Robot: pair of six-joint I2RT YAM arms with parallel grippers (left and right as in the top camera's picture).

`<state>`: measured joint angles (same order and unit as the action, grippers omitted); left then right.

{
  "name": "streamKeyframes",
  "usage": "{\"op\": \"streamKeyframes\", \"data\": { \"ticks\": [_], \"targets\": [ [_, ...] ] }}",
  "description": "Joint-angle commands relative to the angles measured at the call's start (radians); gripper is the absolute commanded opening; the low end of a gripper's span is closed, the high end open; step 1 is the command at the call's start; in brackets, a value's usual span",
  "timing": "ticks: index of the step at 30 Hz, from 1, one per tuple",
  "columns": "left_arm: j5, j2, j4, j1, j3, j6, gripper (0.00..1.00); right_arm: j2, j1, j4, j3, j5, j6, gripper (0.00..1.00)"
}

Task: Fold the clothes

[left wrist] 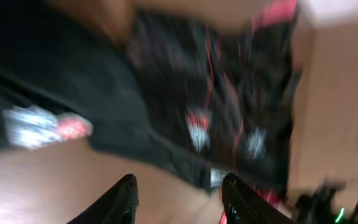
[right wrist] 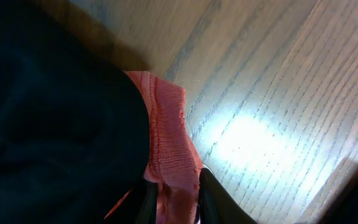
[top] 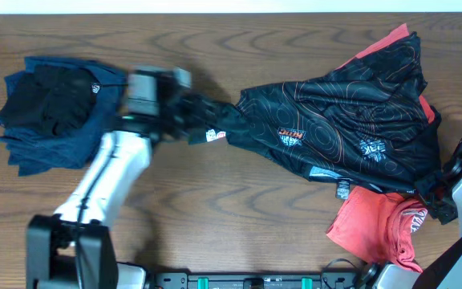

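The black sports shirt [top: 343,120] with orange contour lines lies spread at centre right, its left tip drawn out toward my left arm. It shows blurred in the left wrist view [left wrist: 185,93]. My left gripper [top: 192,120] [left wrist: 180,199] is open just over that tip, with bare table between its fingers. A red garment [top: 375,225] lies at the front right, partly under the black shirt. My right gripper [top: 442,197] [right wrist: 176,202] is shut on red fabric [right wrist: 169,137], and black cloth [right wrist: 55,124] lies against its left finger.
A pile of navy and black garments [top: 50,112] sits at the far left. More red cloth [top: 383,40] pokes out behind the black shirt at the back right. The wooden table [top: 239,209] shows in front, and its bare wood also shows in the right wrist view [right wrist: 278,93].
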<state>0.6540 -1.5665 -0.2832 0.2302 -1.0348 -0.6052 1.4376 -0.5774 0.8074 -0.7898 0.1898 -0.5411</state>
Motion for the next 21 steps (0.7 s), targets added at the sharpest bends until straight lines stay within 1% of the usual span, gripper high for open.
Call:
{"op": "streamKeyframes", "data": {
  "ticks": [1,4,6,9,12,16,18,21],
  "targets": [
    [-0.113,-0.06,-0.01,0.154,-0.001,0.04,0.47,-0.001,0.008,0.0,-0.006,0.008,0.008,0.21],
    [-0.189,-0.126,0.006,0.268,-0.001,-0.039,0.46,-0.001,0.008,0.0,-0.006,0.008,0.008,0.21],
    [-0.228,-0.175,0.025,0.321,-0.001,-0.088,0.47,-0.001,0.008,0.0,-0.006,0.008,0.008,0.22],
    [-0.24,-0.254,0.078,0.378,-0.001,-0.13,0.47,-0.001,0.008,-0.002,-0.006,0.008,0.019,0.22],
    [-0.256,-0.311,0.122,0.403,-0.001,-0.158,0.47,-0.001,0.008,-0.002,-0.006,0.008,0.019,0.22],
    [-0.299,-0.366,0.152,0.411,-0.001,-0.164,0.49,-0.001,0.008,-0.003,-0.006,0.008,0.019,0.22],
    [-0.306,-0.389,0.175,0.411,-0.001,-0.168,0.52,-0.001,0.008,-0.003,-0.006,0.008,0.019,0.22],
    [-0.308,-0.425,0.261,0.411,-0.001,-0.167,0.53,-0.001,0.008,-0.003,-0.006,0.008,0.019,0.22]
  ]
}}
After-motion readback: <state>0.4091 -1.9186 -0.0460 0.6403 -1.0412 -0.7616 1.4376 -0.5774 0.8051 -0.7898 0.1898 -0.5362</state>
